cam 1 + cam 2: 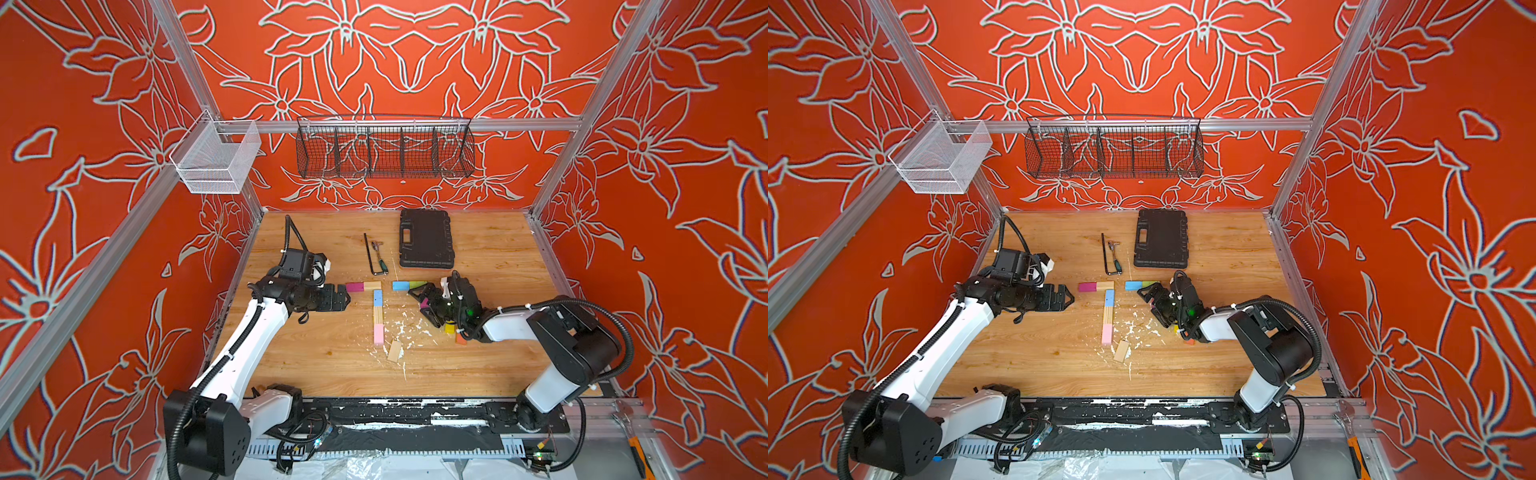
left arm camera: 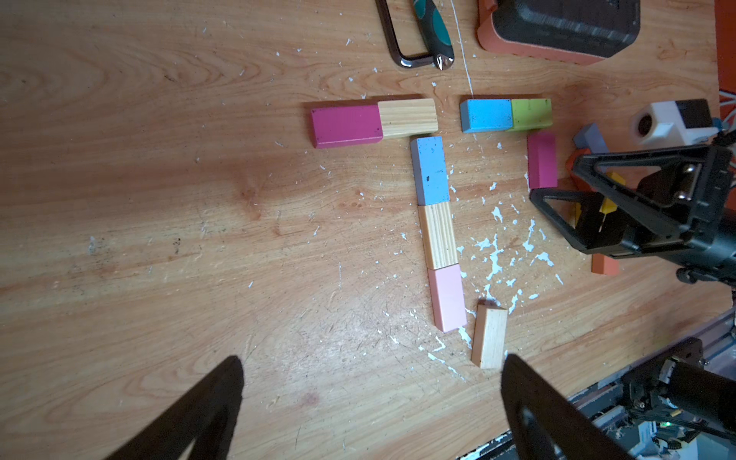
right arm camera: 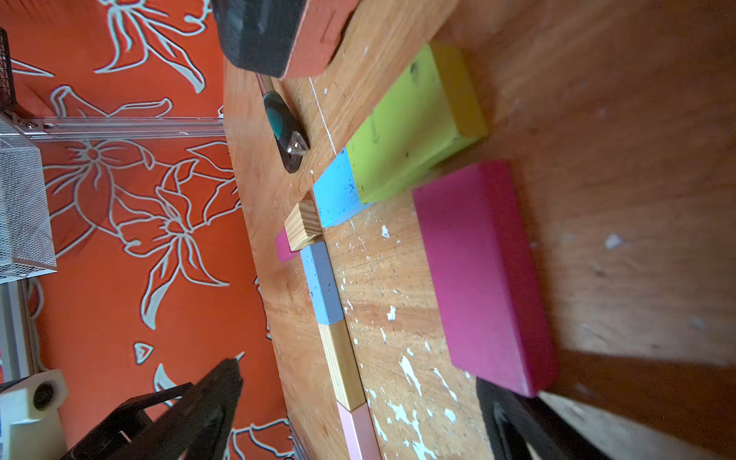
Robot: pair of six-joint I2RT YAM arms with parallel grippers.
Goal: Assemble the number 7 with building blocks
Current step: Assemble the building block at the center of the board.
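Five building blocks lie as the number 7 (image 1: 376, 299): magenta (image 2: 345, 126) and plain wood (image 2: 407, 118) across, then blue (image 2: 431, 170), wood and pink (image 2: 448, 298) downward. To its right, blue (image 1: 400, 285) and green (image 1: 417, 284) blocks lie end to end. A second magenta block (image 3: 486, 275) lies flat under the green one, its near end by one finger of my right gripper (image 1: 420, 306), which is open and grips nothing. My left gripper (image 1: 348, 297) hovers open and empty just left of the 7, also seen as the left gripper (image 2: 372, 361).
A loose wood block (image 1: 394, 351) lies below the pink one among white flakes. Yellow (image 1: 449, 328) and orange (image 1: 460, 338) blocks sit under my right wrist. A black case (image 1: 426, 239), a hex key (image 1: 370, 255) and a green-handled tool (image 2: 432, 34) lie behind.
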